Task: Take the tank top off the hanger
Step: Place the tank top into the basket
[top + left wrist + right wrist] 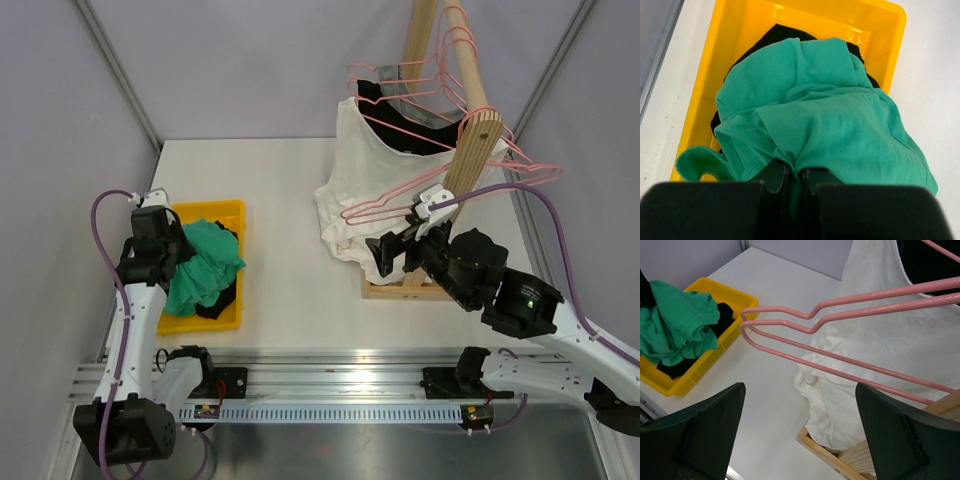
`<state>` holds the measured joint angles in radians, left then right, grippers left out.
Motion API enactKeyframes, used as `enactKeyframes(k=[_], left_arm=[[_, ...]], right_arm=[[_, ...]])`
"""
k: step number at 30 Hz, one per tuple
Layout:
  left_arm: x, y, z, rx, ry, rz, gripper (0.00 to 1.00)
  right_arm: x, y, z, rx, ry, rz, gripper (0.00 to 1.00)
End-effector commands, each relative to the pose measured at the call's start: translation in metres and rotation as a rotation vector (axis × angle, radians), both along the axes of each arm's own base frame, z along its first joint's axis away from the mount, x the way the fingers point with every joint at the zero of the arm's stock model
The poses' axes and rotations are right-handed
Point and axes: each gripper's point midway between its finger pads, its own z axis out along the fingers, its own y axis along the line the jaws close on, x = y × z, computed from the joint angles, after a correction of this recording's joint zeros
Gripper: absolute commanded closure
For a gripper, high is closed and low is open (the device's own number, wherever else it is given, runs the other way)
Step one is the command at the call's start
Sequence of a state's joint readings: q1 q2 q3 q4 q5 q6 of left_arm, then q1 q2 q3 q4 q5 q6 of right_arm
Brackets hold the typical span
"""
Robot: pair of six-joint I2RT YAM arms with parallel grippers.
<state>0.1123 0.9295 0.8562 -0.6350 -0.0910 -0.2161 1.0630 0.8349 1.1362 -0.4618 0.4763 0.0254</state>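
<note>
A white tank top hangs at the wooden rack, its hem bunched on the table. Two bare pink hangers jut out in front of it. My right gripper is open just below these hangers, touching neither them nor the cloth. My left gripper is shut on a fold of a green tank top, which drapes into the yellow bin.
A black garment hangs on another pink hanger behind the white one. More black cloth lies in the bin under the green one. The rack's wooden base sits right under my right gripper. Bare table lies between bin and rack.
</note>
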Motion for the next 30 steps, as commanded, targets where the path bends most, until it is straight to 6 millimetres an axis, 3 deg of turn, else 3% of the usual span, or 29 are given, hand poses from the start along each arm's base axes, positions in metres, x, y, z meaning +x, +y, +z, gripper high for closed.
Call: enactKeyframes(k=[1, 2, 4, 5, 6, 7, 8, 21, 24, 25, 27, 30], left_arm=[[0.006, 0.005, 0.028, 0.012, -0.108, 0.03, 0.96], [0.006, 0.005, 0.028, 0.011, -0.109, 0.028, 0.83], [0.007, 0.002, 0.029, 0.004, -0.111, 0.014, 0.82], [0.007, 0.002, 0.029, 0.003, -0.111, 0.006, 0.76], [0.007, -0.002, 0.029, -0.005, -0.114, -0.016, 0.37], [0.007, -0.003, 0.03, -0.004, -0.118, -0.026, 0.09], [0.008, -0.005, 0.033, -0.003, -0.133, -0.035, 0.01], [0.0, 0.002, 0.105, 0.066, -0.427, -0.011, 0.01], [-0.014, -0.006, 0.137, 0.077, -0.573, -0.045, 0.01], [-0.028, -0.014, 0.162, 0.095, -0.736, -0.081, 0.01], [-0.042, -0.026, 0.178, 0.099, -0.868, -0.137, 0.01], [-0.039, -0.03, 0.172, 0.094, -0.816, -0.17, 0.01]], right_arm=[[0.0, -0.004, 0.014, 0.057, -0.015, -0.009, 0.0], [0.0, -0.003, 0.013, 0.056, -0.015, -0.007, 0.01], [-0.001, -0.004, 0.014, 0.057, -0.014, -0.008, 0.01], [-0.001, -0.004, 0.014, 0.058, -0.014, -0.006, 0.01], [-0.001, -0.004, 0.014, 0.06, -0.014, -0.008, 0.0], [0.0, -0.004, 0.014, 0.061, -0.013, -0.008, 0.01], [0.0, -0.004, 0.013, 0.06, -0.01, -0.008, 0.0], [0.001, -0.006, 0.017, 0.039, -0.012, -0.022, 0.0], [0.002, -0.008, 0.017, 0.039, -0.015, -0.029, 0.0], [0.001, -0.009, 0.016, 0.041, -0.016, -0.031, 0.01], [0.003, -0.01, 0.012, 0.036, -0.014, -0.042, 0.01], [0.004, -0.011, 0.006, 0.017, -0.009, -0.05, 0.01]])
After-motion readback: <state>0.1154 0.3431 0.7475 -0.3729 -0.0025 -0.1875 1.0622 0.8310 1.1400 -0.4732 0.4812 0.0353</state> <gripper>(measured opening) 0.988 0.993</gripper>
